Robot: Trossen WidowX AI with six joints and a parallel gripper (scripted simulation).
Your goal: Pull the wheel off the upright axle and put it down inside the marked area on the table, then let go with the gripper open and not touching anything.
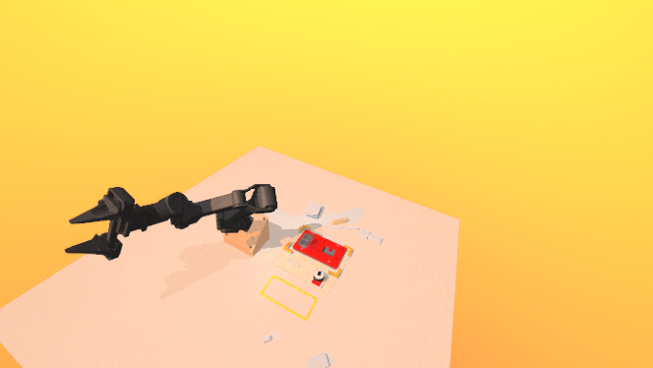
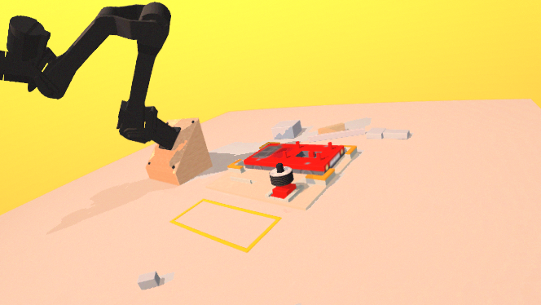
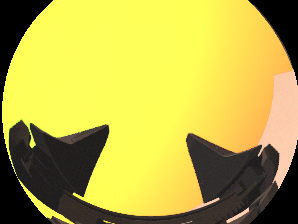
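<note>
Gripper (image 1: 79,233): at the frame's left edge, spread wide, holding nothing
Marked area (image 1: 288,297): yellow outline, lower centre, nothing inside
Wheel (image 1: 320,277): sat on its upright axle (image 2: 279,166), right of centre, well apart from the claw
Approach: best descend from above, fingers straddling the rim, then lift straight up
Hidden: wrist view showed only fingertips; wheel's bore unclear

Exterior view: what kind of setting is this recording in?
Likely a bare tabletop robot test bench: a pale table under a plain yellow backdrop, an arm on a wooden wedge mount, a red fixture board and a yellow marked area.
</note>
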